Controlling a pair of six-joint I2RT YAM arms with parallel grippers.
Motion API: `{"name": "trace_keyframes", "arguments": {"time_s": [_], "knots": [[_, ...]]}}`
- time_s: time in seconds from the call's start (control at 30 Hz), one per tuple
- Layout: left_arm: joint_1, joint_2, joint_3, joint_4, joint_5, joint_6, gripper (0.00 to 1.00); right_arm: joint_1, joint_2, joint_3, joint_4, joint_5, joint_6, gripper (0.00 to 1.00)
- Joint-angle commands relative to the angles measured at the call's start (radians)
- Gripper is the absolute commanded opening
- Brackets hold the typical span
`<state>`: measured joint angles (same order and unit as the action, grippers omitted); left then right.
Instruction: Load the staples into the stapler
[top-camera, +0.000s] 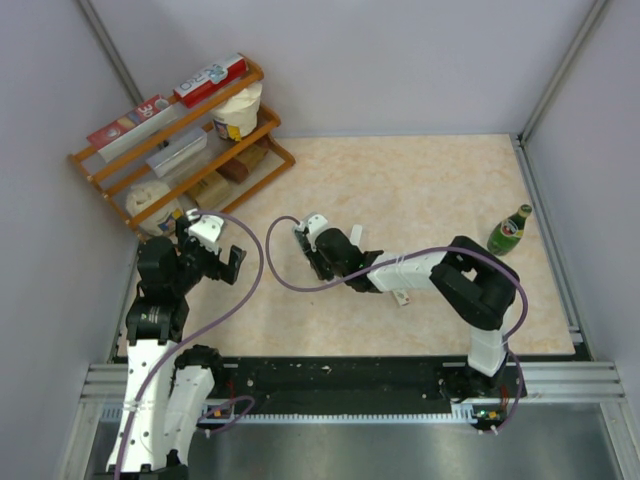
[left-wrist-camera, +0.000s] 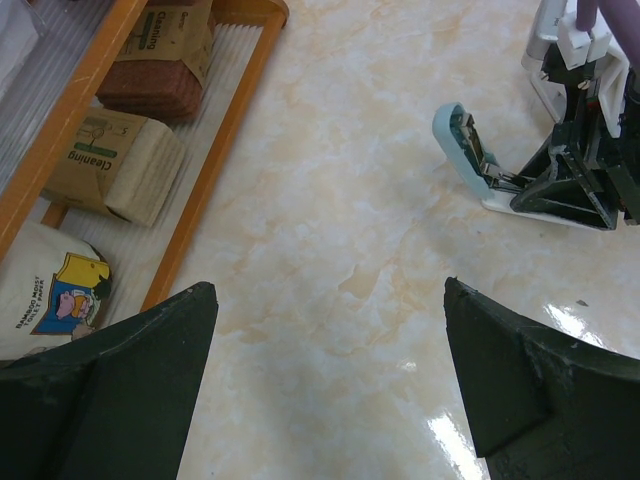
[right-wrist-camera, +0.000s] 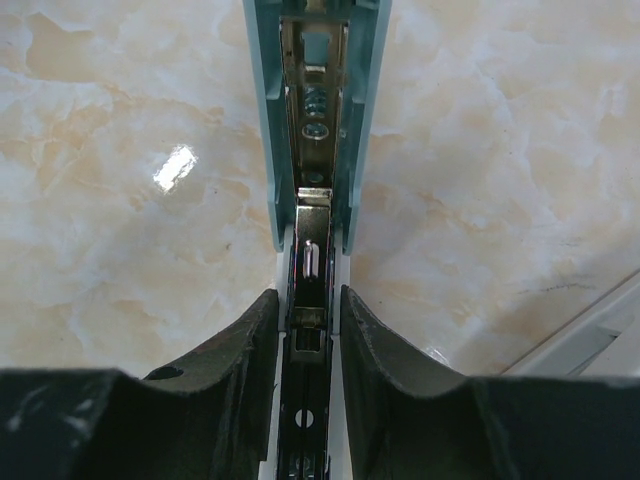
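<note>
Stapler (left-wrist-camera: 470, 150), light blue over a white base, is lying left of centre on the marble-look table (top-camera: 420, 190). Its lid is swung fully open and the metal channel is showing; whether any strip is sitting in that channel I cannot tell. Reading from the left: a wooden shelf (left-wrist-camera: 218, 150) of packets is standing at the table's far-left corner. The left gripper (left-wrist-camera: 328, 290) is hovering near it with fingers spread wide, holding nothing, well apart from the stapler. Next, the right gripper (right-wrist-camera: 308, 293) is pinching the stapler, its fingers narrowed onto either side of the channel just short of the lid. Further right, a small whitish piece, probably the staples (top-camera: 403, 297), is lying on the table tucked against the right forearm. A green bottle (top-camera: 510, 230) is standing near the right edge. Risks, as I judge them: the pinching fingers are crowding the channel, so a strip could jam or tip out. The strip is tiny and could slip on the glossy top. The left arm, if it reaches in beside the right forearm, could knock it or drag the stapler askew.
</note>
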<state>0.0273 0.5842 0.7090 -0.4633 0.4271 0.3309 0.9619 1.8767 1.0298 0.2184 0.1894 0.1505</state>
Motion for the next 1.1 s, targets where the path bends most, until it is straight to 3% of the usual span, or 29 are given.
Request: {"name": "trace_keyframes", "arguments": {"time_s": [0.0,0.47,0.8,1.07], "knots": [[0.008,-0.015,-0.008,0.054,0.015,-0.006,0.99,0.018,-0.007,0.042,0.013,-0.01,0.001,0.32],[0.011,-0.02,-0.009,0.054,0.022,-0.007,0.99,0.018,-0.057,0.036,0.01,-0.013,-0.019,0.33],[0.013,-0.024,-0.008,0.052,0.038,-0.006,0.99,0.003,-0.209,0.001,-0.034,-0.002,-0.1,0.53],[0.013,-0.041,-0.008,0.055,0.053,-0.01,0.99,-0.132,-0.303,-0.039,-0.079,0.134,-0.143,0.57]]}}
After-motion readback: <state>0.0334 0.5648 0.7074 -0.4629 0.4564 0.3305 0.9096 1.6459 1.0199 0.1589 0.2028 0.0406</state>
